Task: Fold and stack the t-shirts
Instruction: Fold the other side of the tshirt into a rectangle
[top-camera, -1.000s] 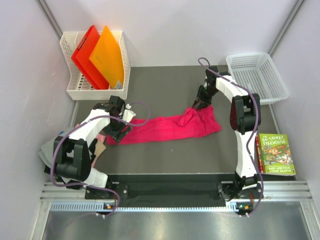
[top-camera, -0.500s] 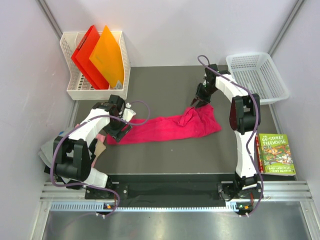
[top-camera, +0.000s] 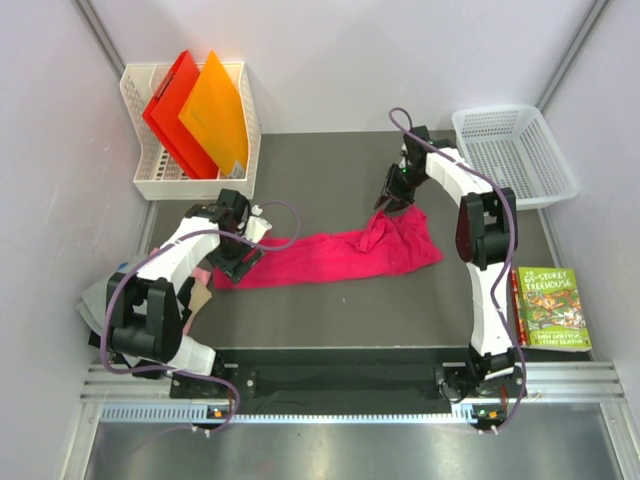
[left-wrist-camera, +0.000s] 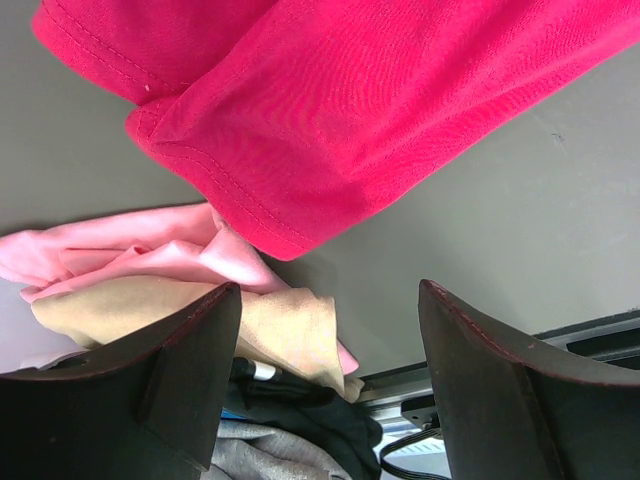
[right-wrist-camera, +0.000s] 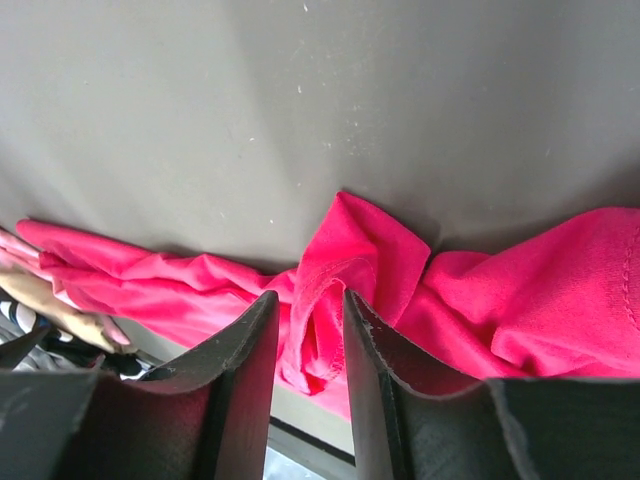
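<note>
Right tool (right-wrist-camera: 305, 350) is part open, empty, above the pink shirt (top-camera: 340, 256); left tool (left-wrist-camera: 325, 385) hangs open, empty. Shirt's bunched on the bench (top-camera: 330, 175), unfolded; stacking not started.

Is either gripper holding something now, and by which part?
The right gripper is part open above the magenta-pink cloth t-shirt, holding nothing. The left gripper is open, holding nothing.

Long soft cloth t-shirt (top-camera: 340, 257): bright magenta-pink, plain, on dark grey matte surface (top-camera: 330, 170). Stiff plastic folders (top-camera: 195, 115): red & orange; paperback book (top-camera: 552, 308): green cover w/ pics.
</note>
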